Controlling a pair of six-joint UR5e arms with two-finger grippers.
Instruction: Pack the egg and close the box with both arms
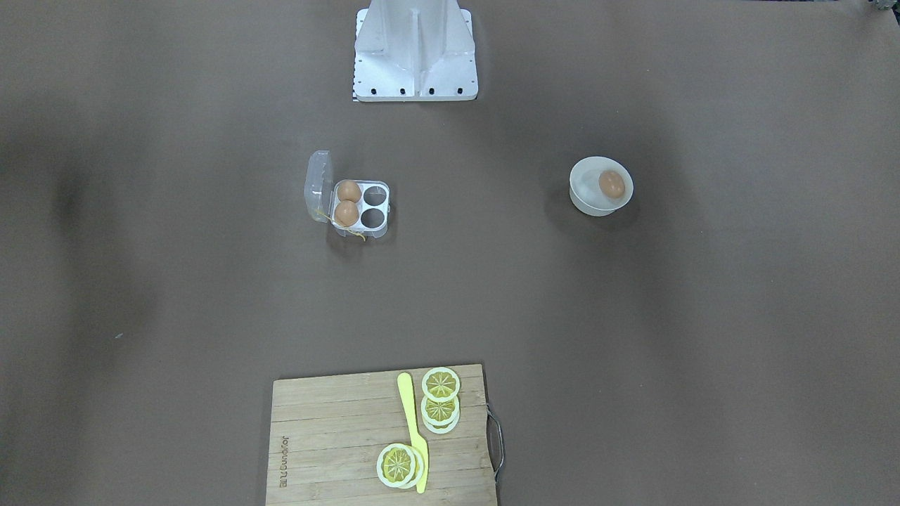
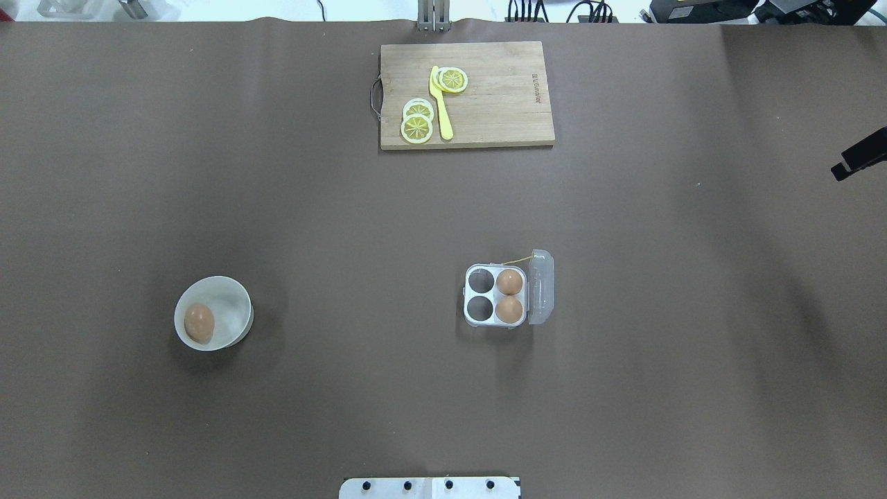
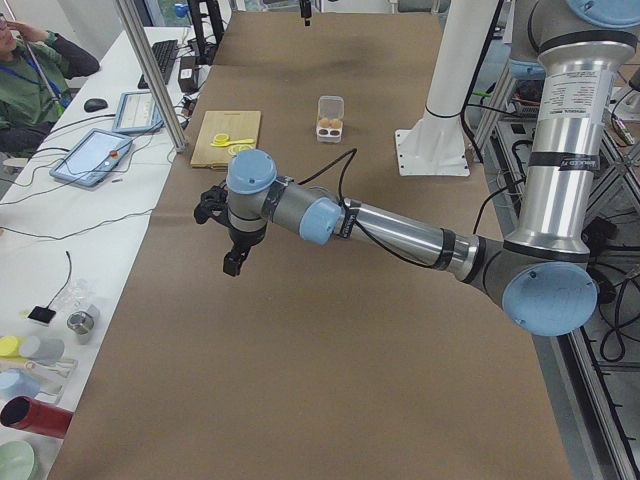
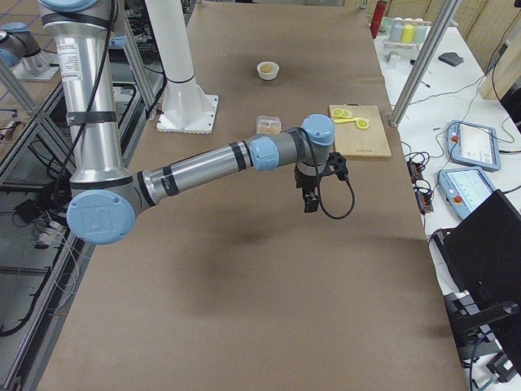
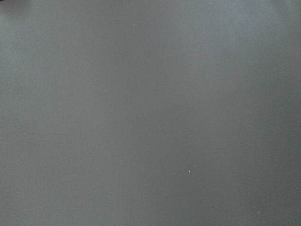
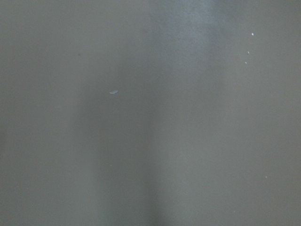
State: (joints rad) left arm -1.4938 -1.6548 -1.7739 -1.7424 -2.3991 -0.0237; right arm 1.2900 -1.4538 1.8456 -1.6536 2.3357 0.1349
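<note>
Side views show the left gripper (image 3: 232, 262) and right gripper (image 4: 309, 202) hovering, both empty, but I cannot tell if they are open or closed. Overhead shows the egg (image 2: 199, 323) in the bowl (image 2: 232, 298) and the box (image 2: 485, 296) open.

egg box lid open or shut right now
Open. The clear lid is swung back beside the box, leaving all four cells uncovered, two holding eggs.

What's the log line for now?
egg: in bowl | box: open, two cells empty | left arm, right arm: hovering away from both
</note>
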